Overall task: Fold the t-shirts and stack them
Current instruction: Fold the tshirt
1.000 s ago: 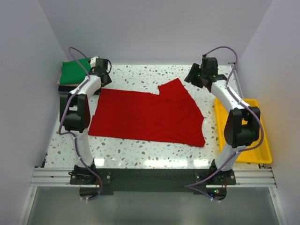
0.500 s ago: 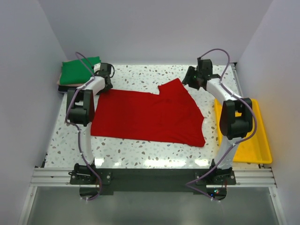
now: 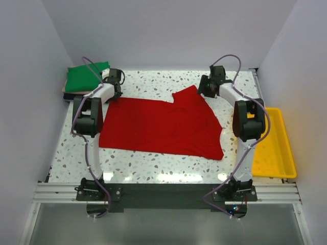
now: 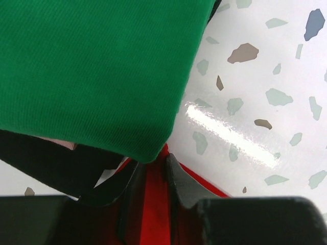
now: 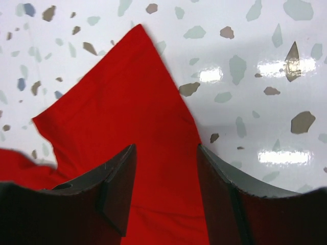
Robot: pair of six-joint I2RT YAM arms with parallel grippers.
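The red t-shirt (image 3: pixel 161 125) lies spread flat on the speckled table. My left gripper (image 3: pixel 113 89) is at its back-left corner. In the left wrist view its fingers (image 4: pixel 181 184) stand close together with a strip of the red cloth (image 4: pixel 156 204) lying between them. The green folded shirt (image 3: pixel 84 76) sits just behind, on a pink (image 4: pixel 59 144) and a black (image 4: pixel 51 163) one. My right gripper (image 3: pixel 205 88) is open over the shirt's back-right sleeve (image 5: pixel 127 102), its fingertips (image 5: pixel 122 168) spread either side of the cloth.
A yellow tray (image 3: pixel 278 153) stands along the right edge of the table. White walls close in the back and both sides. The green stack (image 4: pixel 92 71) nearly touches my left fingers.
My right gripper has moved down over the red sleeve's tip. My left gripper dropped to the shirt's corner and has partly closed around the cloth.
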